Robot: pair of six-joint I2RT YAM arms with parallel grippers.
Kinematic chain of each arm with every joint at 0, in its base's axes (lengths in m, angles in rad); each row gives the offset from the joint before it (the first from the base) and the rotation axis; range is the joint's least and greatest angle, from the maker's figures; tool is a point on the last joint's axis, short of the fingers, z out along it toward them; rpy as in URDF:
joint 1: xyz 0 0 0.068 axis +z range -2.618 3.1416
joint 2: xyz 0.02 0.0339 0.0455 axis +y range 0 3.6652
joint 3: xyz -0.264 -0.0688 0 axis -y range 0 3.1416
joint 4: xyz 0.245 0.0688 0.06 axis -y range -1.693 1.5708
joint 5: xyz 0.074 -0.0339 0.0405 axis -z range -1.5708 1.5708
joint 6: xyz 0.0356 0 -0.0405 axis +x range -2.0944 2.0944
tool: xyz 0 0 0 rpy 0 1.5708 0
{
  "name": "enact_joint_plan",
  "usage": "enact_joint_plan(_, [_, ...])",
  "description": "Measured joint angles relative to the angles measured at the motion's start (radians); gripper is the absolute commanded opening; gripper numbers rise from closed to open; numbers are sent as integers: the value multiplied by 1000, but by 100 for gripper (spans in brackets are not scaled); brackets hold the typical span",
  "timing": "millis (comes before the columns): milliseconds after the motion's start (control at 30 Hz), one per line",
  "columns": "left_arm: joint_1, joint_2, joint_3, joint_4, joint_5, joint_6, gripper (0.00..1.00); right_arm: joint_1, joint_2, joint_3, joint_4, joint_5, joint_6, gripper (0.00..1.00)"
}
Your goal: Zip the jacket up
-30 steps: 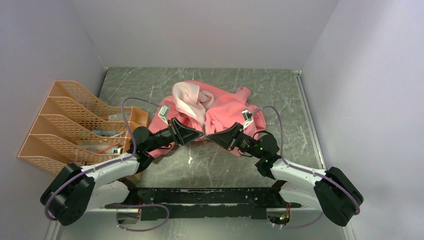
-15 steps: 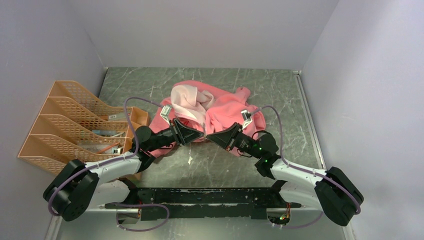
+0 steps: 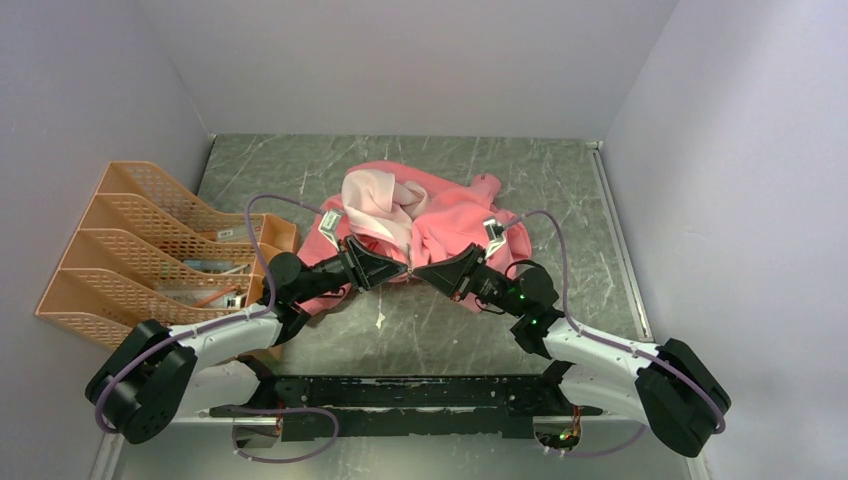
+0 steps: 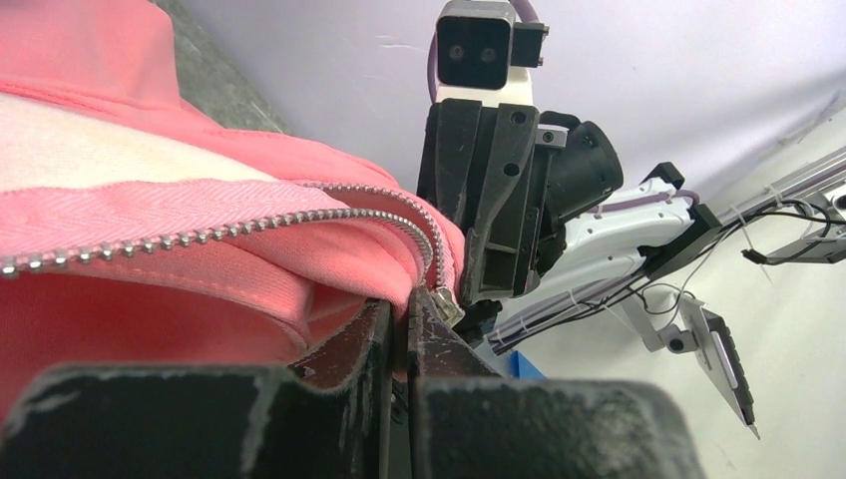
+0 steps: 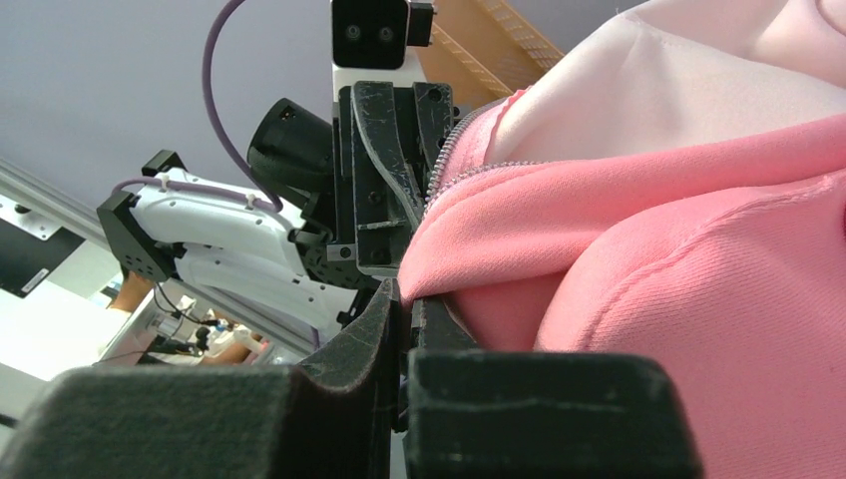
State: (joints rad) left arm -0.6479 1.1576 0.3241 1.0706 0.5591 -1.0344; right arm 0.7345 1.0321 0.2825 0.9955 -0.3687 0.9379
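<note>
The salmon-pink jacket (image 3: 450, 215) lies crumpled at the table's middle, its pale lining (image 3: 375, 200) turned up. My left gripper (image 3: 405, 272) and right gripper (image 3: 418, 272) meet tip to tip at its near hem. In the left wrist view the left gripper (image 4: 404, 304) is shut on the jacket's (image 4: 150, 289) zipper edge, with the metal zipper slider (image 4: 446, 302) right beside the fingertips and the zipper teeth (image 4: 249, 222) running up left. In the right wrist view the right gripper (image 5: 407, 299) is shut on the jacket's (image 5: 648, 279) other front edge.
An orange plastic file rack (image 3: 150, 255) with several slots stands at the left, close to my left arm. Grey walls close in the back and both sides. A small white scrap (image 3: 380, 321) lies on the dark marble table (image 3: 560, 180).
Both grippers stay clamped on the jacket's near hem. The jacket has barely shifted since a second ago. The arms hold almost still.
</note>
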Motion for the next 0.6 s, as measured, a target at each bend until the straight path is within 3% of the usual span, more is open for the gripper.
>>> enact_joint_plan(600, [0, -19, -4, 3, 11, -21, 8, 0, -29, -15, -18, 6, 0, 0])
